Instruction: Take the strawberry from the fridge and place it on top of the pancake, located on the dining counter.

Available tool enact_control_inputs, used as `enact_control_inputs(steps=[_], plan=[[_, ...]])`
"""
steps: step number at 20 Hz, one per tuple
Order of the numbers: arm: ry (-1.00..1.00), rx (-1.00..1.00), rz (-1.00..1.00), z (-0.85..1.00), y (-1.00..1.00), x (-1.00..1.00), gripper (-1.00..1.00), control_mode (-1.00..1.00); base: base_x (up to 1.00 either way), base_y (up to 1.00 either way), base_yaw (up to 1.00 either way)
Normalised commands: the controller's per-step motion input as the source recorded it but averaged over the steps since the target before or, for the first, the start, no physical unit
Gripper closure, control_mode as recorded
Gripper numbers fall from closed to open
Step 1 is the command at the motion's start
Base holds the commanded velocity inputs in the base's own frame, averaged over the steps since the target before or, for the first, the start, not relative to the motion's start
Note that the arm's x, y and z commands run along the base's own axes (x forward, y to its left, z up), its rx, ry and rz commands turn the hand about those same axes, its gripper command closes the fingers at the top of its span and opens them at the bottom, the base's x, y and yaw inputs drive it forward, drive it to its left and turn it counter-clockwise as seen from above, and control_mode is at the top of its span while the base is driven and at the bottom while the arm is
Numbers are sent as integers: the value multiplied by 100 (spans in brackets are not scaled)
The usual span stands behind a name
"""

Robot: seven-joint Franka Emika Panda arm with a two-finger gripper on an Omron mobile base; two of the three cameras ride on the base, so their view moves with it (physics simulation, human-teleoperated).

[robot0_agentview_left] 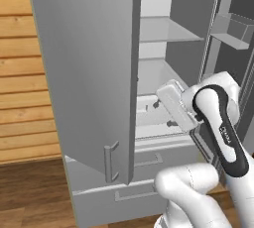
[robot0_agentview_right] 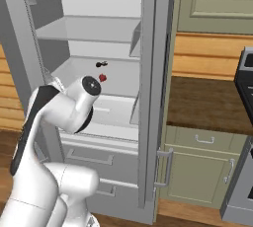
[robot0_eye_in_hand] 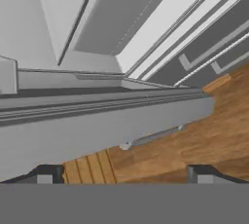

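From the left base view, the fridge (robot0_agentview_left: 89, 73) stands with its doors swung wide; the gripper (robot0_agentview_left: 166, 113) sits at the mouth of the lower shelf, its dark tips well apart.

From the right base view, the strawberry (robot0_agentview_right: 102, 77) rests on the shelf (robot0_agentview_right: 118, 75) beyond the gripper, deeper inside, just beside a small dark item (robot0_agentview_right: 102, 64).

From the hand view, the fingertips (robot0_eye_in_hand: 46, 174) stand spread, nothing between them. The fruit is likely light, soft and easily bruised; pinch it gently across its widest part.

fridge (robot0_agentview_right: 148, 97) doors swung open, shelf around strawberry (robot0_agentview_right: 103, 77) open in front, small dark item (robot0_agentview_right: 102, 64) close behind
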Motion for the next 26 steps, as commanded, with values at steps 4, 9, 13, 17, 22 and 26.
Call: enact_control_inputs(steps=[4,9,13,17,22,26], plan=[[0,19,15,0,45,76,-100,-100,0,0,0],[-1,12,14,0,38,63,-100,-100,0,0,0],[-8,12,11,0,15,38,-100,-100,0,0,0],[-11,9,11,0,51,7,-100,-100,0,0,0],[-7,1,13,0,79,-32,-100,-100,0,0,0],[0,0,15,0,78,-70,-100,-100,0,0,0]])
